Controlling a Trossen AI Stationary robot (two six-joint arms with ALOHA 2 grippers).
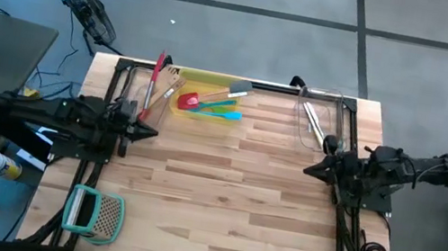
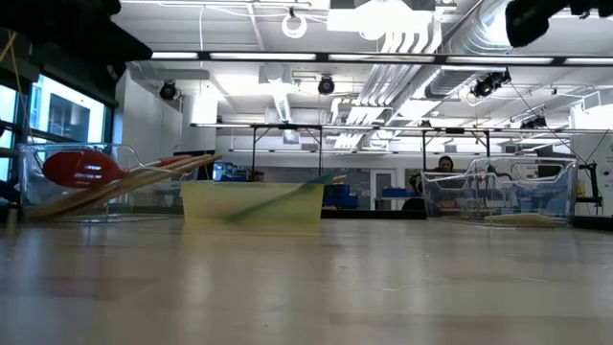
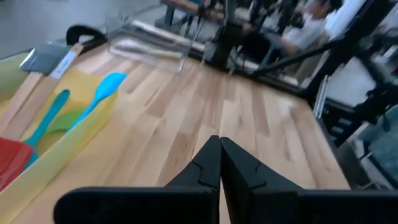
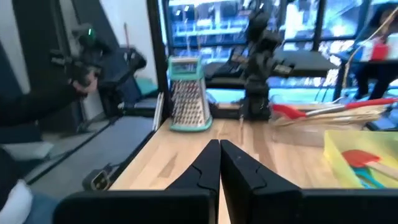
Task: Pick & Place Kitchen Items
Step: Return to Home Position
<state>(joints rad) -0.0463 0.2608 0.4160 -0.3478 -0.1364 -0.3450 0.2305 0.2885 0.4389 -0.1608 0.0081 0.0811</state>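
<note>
Both arms are pulled back to the table's (image 1: pixel 230 199) sides, neither carrying anything. The left gripper (image 1: pixel 152 133) is raised at the left edge pointing inward, fingers (image 3: pixel 208 163) pressed together tip to tip, nothing between them. The right gripper (image 1: pixel 308 169) is opposite at the right edge, also pointing inward, fingers (image 4: pixel 208 165) clenched the same way, empty. They are well apart, with bare wood between them. The kitchen items are mostly in bins along the far edge. The yellow bin (image 1: pixel 204 78) at far centre holds the red spatula (image 1: pixel 188 99), green spatula (image 1: pixel 219 102), blue spatula (image 1: pixel 224 115) and grey spatula (image 1: pixel 240 87), with handles leaning over the rim. The left transparent bin (image 1: pixel 126 82), just beside the yellow one, holds the red serving spoon (image 2: pixel 81 169) and several wooden utensils (image 2: pixel 124 187), tilted with ends sticking out past the wall. The right transparent bin (image 1: pixel 345 109) at the far right corner holds long pale utensils (image 1: pixel 314 122); I cannot tell exactly which ones. A metal grater (image 1: pixel 96 214) with a teal handle stands upright near the front left corner, apart from everything else.
</note>
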